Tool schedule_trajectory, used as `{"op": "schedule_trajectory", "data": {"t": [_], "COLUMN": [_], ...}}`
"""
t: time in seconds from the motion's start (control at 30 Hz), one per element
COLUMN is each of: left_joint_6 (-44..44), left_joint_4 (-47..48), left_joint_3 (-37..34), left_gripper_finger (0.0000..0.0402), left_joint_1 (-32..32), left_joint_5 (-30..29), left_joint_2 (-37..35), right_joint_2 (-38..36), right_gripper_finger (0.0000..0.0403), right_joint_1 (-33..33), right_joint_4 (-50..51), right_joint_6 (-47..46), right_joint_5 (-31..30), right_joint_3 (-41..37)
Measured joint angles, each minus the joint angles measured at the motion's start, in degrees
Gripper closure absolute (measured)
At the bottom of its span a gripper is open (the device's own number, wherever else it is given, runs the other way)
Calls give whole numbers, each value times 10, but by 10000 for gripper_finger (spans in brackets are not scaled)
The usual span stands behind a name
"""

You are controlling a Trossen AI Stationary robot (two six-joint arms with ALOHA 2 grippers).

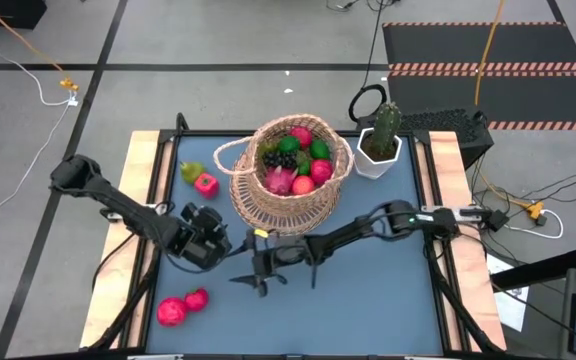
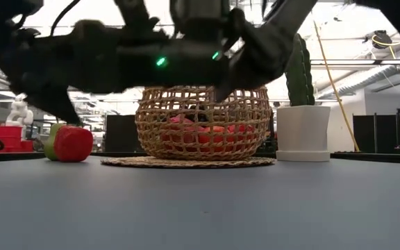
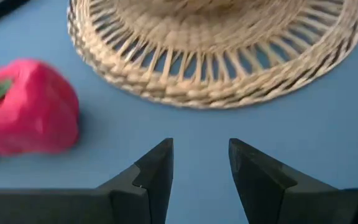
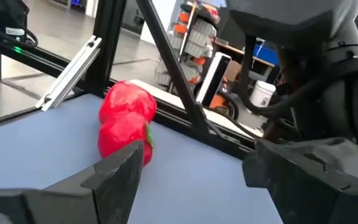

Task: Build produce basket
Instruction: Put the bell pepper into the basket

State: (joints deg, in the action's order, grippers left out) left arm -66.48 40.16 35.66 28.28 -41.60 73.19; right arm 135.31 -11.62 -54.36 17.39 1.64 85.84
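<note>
Produce is split across the table: most of it already fills the basket [image 1: 290,172] at the far middle, while a yellow-green pear [image 1: 190,172] and a pink cube-like fruit [image 1: 206,184] lie just left of the basket, and two red-pink fruits [image 1: 180,307] sit together at the near left.

The left gripper [image 1: 211,241] hangs low just near and left of the basket's base, its fingers [image 3: 156,176] partly apart with only bare blue table [image 1: 368,290] between them; it holds nothing. The right gripper [image 1: 265,270] reaches across to the near middle, jaws spread wide and empty, facing the two red fruits [image 4: 125,127] at the near left.

These toy fruits look light, rigid and smooth, so they would likely roll or squirt sideways if pinched off-centre. A grasp across the widest part of the body, fingers coming straight down, seems safest. The paired red fruits touch each other, so closing on one may nudge the other. The woven basket looks stiff but light, and a knock from either arm could shift it.
</note>
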Motion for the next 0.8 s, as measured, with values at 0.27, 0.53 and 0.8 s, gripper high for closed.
{"op": "schedule_trajectory", "data": {"t": [0.27,0.53,0.8], "left_joint_6": [-69,-106,-29], "left_joint_4": [35,52,44], "left_joint_3": [-39,-51,-40], "left_gripper_finger": [245,245,245], "left_joint_1": [24,26,94], "left_joint_5": [25,65,110], "left_joint_2": [-12,-12,-63], "right_joint_2": [110,127,128], "right_gripper_finger": [90,69,67], "right_joint_1": [1,14,22], "right_joint_4": [-9,44,80], "right_joint_6": [24,9,-26], "right_joint_5": [14,15,51], "right_joint_3": [122,131,131]}}
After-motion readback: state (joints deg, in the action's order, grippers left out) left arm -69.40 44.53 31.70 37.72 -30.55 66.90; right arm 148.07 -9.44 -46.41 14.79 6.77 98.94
